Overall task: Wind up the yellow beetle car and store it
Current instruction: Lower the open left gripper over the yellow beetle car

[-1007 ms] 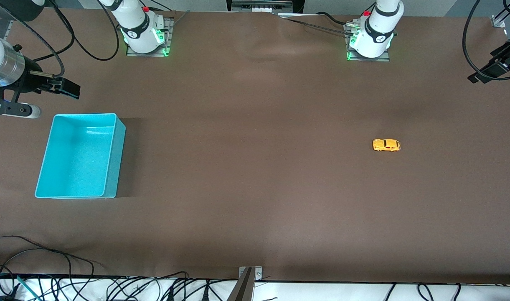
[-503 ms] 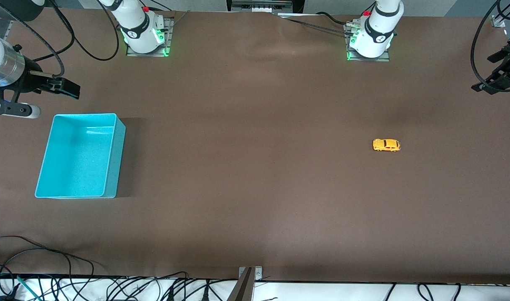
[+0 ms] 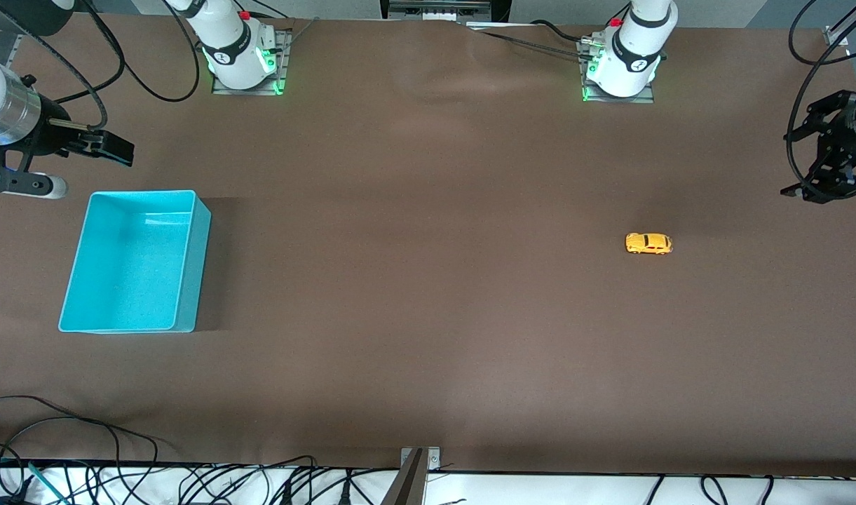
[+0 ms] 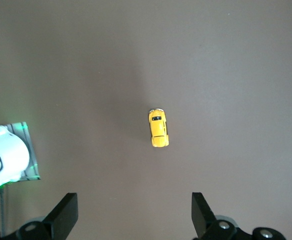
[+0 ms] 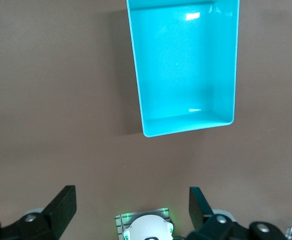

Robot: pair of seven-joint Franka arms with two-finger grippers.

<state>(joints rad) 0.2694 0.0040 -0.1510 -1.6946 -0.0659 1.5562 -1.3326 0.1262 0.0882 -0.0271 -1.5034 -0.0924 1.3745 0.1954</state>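
The yellow beetle car (image 3: 648, 243) stands on its wheels on the brown table toward the left arm's end. It also shows in the left wrist view (image 4: 158, 128), small and well apart from the fingers. My left gripper (image 3: 792, 163) hangs open and empty over the table's edge at the left arm's end, its own view (image 4: 134, 212) showing both fingers wide apart. The turquoise bin (image 3: 196, 266) sits empty at the right arm's end, also in the right wrist view (image 5: 145, 110). My right gripper (image 3: 116, 147), open and empty (image 5: 132, 207), waits above the table beside the bin.
The two arm bases (image 3: 244, 59) (image 3: 620, 66) stand with green lights at the table's back edge. Cables (image 3: 84, 435) lie along the front edge, beside a metal bracket (image 3: 417, 466). Brown tabletop lies between car and bin.
My left gripper has come in from the table's end and turned, now sitting lower in the front view and closer to the car. The right arm, car and bin have not moved.
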